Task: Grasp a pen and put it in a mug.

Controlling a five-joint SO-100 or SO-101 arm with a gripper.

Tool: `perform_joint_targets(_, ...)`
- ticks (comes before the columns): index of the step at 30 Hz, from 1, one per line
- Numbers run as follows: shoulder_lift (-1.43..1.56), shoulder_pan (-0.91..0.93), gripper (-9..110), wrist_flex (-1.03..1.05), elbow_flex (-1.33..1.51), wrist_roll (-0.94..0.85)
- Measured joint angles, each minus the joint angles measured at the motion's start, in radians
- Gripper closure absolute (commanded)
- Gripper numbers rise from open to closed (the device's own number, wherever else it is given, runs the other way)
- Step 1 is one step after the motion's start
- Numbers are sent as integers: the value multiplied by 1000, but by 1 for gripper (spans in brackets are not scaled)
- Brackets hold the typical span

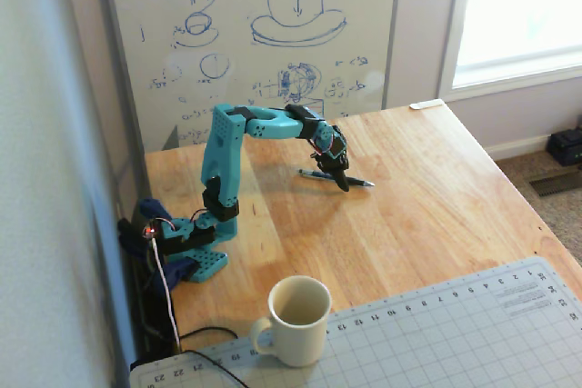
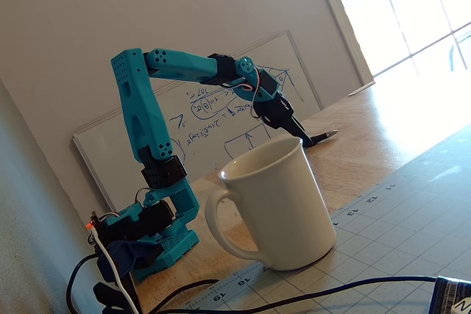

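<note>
One gripper [image 1: 343, 182] down on pen [image 1: 320, 174] lying on table [image 1: 427, 206]; grasp state unclear; mug [image 1: 297, 320] well apart.

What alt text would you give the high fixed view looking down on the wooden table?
A teal robot arm reaches across a wooden table, its gripper lowered onto a dark pen lying flat. A cream mug stands upright nearer the camera, at the edge of a gridded cutting mat.
</note>
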Motion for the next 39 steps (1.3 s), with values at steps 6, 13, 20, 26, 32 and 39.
perform_joint_targets(6, -46, 0, 77, -149, 0, 0)
perform_joint_targets(13, -81, 0, 77, -213, 0, 0)
perform_joint_targets(20, -83, 0, 82, -215, 0, 0)
perform_joint_targets(26, -83, 0, 91, -215, 0, -43)
perform_joint_targets(32, -83, 28, 92, -215, 35, -166)
perform_joint_targets(39, -83, 44, 92, -221, 35, -239)
